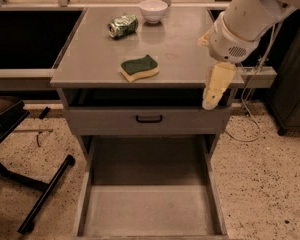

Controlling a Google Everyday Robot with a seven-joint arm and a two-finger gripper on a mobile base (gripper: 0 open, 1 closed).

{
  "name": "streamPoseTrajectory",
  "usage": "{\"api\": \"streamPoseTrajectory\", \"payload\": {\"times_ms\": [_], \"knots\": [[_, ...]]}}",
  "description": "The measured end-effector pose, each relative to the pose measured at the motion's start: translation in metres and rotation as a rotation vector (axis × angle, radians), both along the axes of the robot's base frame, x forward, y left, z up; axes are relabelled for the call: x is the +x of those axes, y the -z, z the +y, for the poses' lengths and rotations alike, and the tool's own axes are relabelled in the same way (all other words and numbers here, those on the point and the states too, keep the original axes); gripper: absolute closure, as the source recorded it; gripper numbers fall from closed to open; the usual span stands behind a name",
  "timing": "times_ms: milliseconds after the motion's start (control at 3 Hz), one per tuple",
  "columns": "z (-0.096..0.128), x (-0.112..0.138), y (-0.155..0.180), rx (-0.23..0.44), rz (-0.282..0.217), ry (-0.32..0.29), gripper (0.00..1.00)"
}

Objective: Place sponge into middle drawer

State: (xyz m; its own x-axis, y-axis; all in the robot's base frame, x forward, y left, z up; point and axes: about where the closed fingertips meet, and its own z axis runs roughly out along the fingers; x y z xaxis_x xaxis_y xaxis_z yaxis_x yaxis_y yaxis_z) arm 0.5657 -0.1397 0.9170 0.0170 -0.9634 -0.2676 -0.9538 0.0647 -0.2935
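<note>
On the surface (180, 59) the sponge (139, 67) lies ungrasped; the claw (214, 91), wide open, hangs off its right edge; the middle drawer (150, 209) stands open.

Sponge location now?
Sponge lies on the cabinet top near its front edge, ahead of the crushed can; the gripper hangs by the right front corner.

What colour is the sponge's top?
Dark green; wavy-edged yellow sponge, camera view. Cream hand hangs by the grey tabletop, front-right corner.

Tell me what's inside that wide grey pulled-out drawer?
The grey drawer shows only bare floor; its rear hides beneath the handled front. The gripper hangs by the tabletop's right edge.
</note>
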Motion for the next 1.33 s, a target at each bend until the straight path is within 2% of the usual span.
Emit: {"api": "streamPoseTrajectory", "payload": {"times_ms": [667,1333], "knots": [[0.04,0.051,0.009,0.034,-0.024,-0.129,0.0],[0.099,0.089,0.02,0.078,-0.01,-0.275,0.0]]}}
